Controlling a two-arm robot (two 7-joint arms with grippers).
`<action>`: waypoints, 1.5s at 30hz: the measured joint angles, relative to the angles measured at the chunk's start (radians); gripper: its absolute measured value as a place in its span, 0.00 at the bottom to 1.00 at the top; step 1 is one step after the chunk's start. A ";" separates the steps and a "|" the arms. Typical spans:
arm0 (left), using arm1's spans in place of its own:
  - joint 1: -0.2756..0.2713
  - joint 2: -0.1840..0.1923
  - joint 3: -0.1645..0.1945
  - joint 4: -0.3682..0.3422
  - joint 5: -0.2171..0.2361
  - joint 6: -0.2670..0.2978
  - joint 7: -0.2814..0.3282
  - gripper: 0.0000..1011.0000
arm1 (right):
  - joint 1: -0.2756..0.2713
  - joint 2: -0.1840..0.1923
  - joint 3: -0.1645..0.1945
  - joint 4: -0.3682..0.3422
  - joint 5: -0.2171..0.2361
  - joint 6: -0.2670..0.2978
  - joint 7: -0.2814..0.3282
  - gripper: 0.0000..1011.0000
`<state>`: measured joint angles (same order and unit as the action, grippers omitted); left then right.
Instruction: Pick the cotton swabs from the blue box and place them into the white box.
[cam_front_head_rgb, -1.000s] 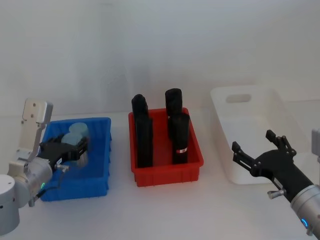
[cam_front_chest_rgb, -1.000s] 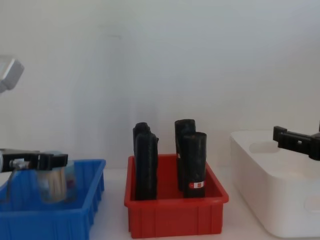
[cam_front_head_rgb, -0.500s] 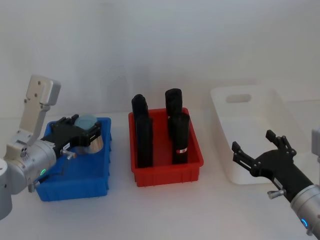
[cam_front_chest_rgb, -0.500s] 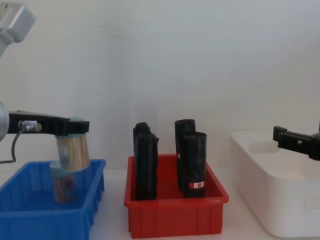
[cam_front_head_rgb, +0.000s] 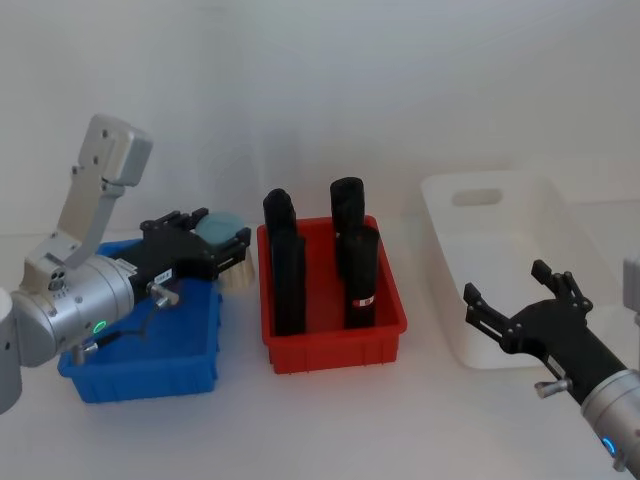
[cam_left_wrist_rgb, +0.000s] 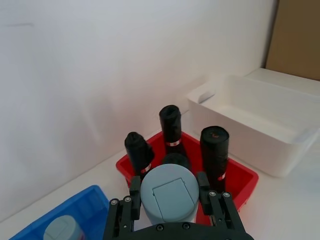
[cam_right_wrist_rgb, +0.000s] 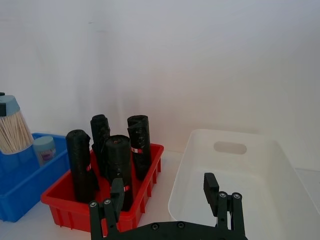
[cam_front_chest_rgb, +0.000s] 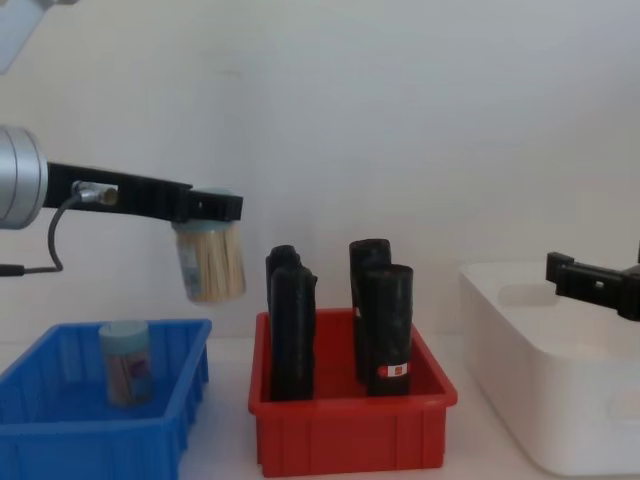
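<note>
Blue box (cam_front_head_rgb: 150, 372), left of the red bin (cam_front_head_rgb: 335, 352): one cotton swab tub (cam_front_chest_rgb: 125, 362) stands inside. Red bin: upright black rolls (cam_front_head_rgb: 288, 280). White box (cam_front_head_rgb: 505, 240): right of the red bin.

Left gripper (cam_front_head_rgb: 220, 243): extended level, jaws clamped on a second tub (cam_front_chest_rgb: 208, 265) above the red bin's left edge. The left wrist view shows its lid between the fingers.

Right gripper (cam_front_head_rgb: 505, 280): spread wide, holding nothing, right of the red bin.

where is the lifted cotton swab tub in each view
Head view: cotton swab tub by the red bin's back left corner.
Chest view: tub raised, just left of the red bin.
Left wrist view: tub in the left gripper, bin beyond.
Right wrist view: tub past the bin, above the blue box.
Landmark: red bin.
</note>
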<state>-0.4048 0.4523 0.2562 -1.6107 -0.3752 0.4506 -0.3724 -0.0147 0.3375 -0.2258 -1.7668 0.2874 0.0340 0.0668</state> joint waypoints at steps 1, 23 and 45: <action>-0.004 0.000 0.002 -0.006 0.001 0.005 -0.020 0.66 | 0.000 0.000 0.000 0.000 0.000 0.000 0.000 0.99; -0.078 -0.038 0.058 -0.034 0.034 0.034 -0.280 0.66 | 0.002 -0.001 -0.002 -0.001 -0.003 0.005 0.014 0.99; -0.100 -0.052 0.076 -0.037 0.045 0.042 -0.346 0.66 | 0.047 -0.007 -0.038 -0.018 -0.078 0.098 0.233 0.99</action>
<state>-0.5046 0.4005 0.3321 -1.6480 -0.3301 0.4927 -0.7179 0.0325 0.3305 -0.2642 -1.7844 0.2097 0.1322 0.2996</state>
